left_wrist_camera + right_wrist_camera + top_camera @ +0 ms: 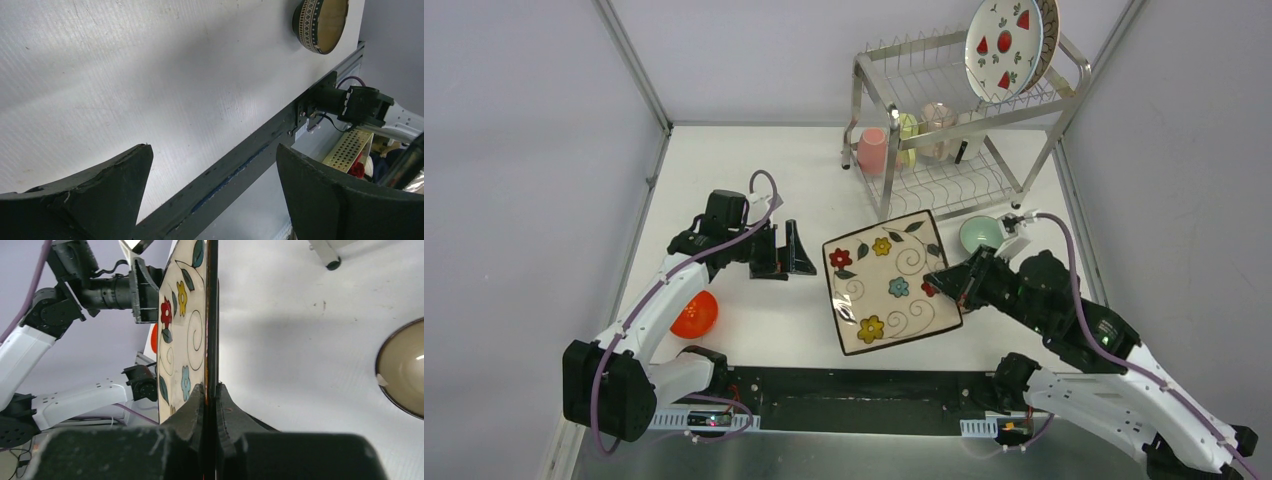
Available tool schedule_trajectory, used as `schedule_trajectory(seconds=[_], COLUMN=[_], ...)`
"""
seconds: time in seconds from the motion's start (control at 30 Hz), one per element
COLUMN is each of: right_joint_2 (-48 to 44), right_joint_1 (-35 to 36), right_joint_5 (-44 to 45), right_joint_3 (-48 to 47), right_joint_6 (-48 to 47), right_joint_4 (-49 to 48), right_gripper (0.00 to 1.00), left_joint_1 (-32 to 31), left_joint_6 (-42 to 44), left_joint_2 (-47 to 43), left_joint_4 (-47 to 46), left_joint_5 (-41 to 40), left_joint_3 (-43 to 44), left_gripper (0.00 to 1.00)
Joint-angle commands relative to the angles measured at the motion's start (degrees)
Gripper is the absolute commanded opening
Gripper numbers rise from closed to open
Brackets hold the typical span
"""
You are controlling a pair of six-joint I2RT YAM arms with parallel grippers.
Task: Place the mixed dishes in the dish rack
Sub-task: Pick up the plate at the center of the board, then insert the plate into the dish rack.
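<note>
My right gripper [945,280] is shut on the right edge of the square cream floral plate [889,282], which it holds lifted and tilted above the table. The right wrist view shows that plate [182,330] edge-on between the pads of the right gripper [211,390]. Left of the plate, my left gripper [798,250] stands open and empty; its wrist view shows the left gripper [212,147] over the table. The silver dish rack [861,100] stands at the back right, with plates [1004,45] on its top tier and a pink cup [873,150] and pale cups [937,125] below.
An orange bowl [695,314] lies by the left arm. A mint bowl [981,233] sits just behind the right gripper. A brown patterned bowl [321,24] rests below the held plate.
</note>
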State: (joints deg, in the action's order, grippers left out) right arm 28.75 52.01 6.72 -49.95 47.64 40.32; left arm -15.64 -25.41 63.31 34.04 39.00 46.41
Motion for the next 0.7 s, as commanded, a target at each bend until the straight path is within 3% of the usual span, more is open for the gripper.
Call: schedule_trajectory(seconds=[0.0,0.37,0.67], right_joint_2=[2.3,10.5,18.6], right_joint_1=[0.1,0.1,0.1], right_joint_5=[-5.1,-4.2,-2.3], right_joint_3=[-9.2,-17.2,-28.3], right_joint_6=[4.3,4.9,-0.8], right_joint_4=[-22.2,-29.3,-31.6], right_gripper=[0.00,0.00,0.00], left_joint_1=[0.8,1.6,1.6], left_joint_6=[3.0,2.4,3.3], left_joint_2=[-1.2,-1.1,-1.1], left_joint_4=[0.1,0.0,-0.1], left_joint_5=[-0.6,0.8,1.8], left_joint_3=[0.8,-0.2,-0.8], left_gripper=[0.98,0.93,0.91])
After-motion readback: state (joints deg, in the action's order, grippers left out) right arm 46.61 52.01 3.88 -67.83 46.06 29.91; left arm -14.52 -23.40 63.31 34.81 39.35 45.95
